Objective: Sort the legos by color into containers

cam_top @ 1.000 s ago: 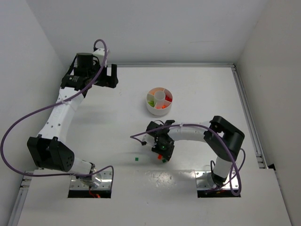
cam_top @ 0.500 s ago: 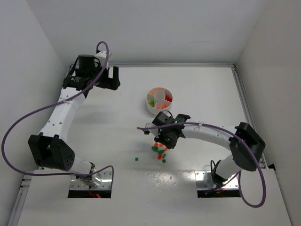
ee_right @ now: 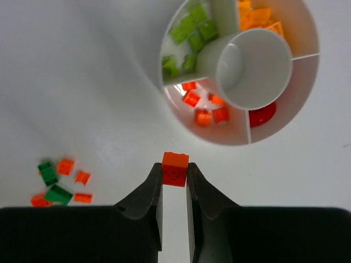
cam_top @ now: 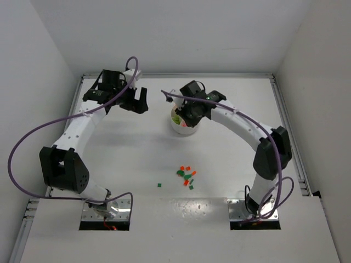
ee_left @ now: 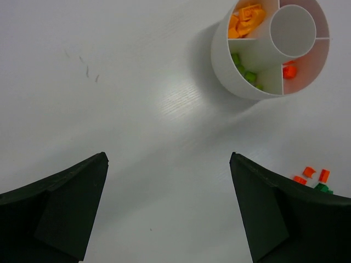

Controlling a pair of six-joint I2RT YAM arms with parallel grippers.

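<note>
The left arm (cam_top: 77,131) is stretched toward the far left of the tabletop (cam_top: 120,159), and the left jaws are spread wide with nothing between them. In the left wrist view the white dish (ee_left: 222,55) is seen ahead and to the right of those jaws, well apart from them, with bare tabletop between. Orange bricks (ee_left: 247,16) are held in one wedge and green bricks (ee_left: 249,76) in the next.

Nearer the arm bases, a lone green brick (cam_top: 159,185) lies by itself. Just right of it a loose cluster (cam_top: 186,175) of red-orange and green bricks is scattered, well apart from the dish. Open tabletop is left all round this cluster.

Further right, the right arm (cam_top: 241,123) is arched over to the dish. The right jaws are closed on a red-orange brick (ee_right: 175,167), which is pinched by its sides at their tips. In the right wrist view this brick is seen just outside the dish's rim, nearest the wedge in which other red-orange bricks (ee_right: 204,107) lie. A red round piece (ee_right: 262,115) is seen in the neighbouring wedge. The dish is set well clear of the rail (cam_top: 287,131) along the right edge.

A second ago the right jaws were held low over the loose cluster. They have since been carried up to the dish, and the cluster is now uncovered. The left jaws have been shifted slightly right, toward the dish.
</note>
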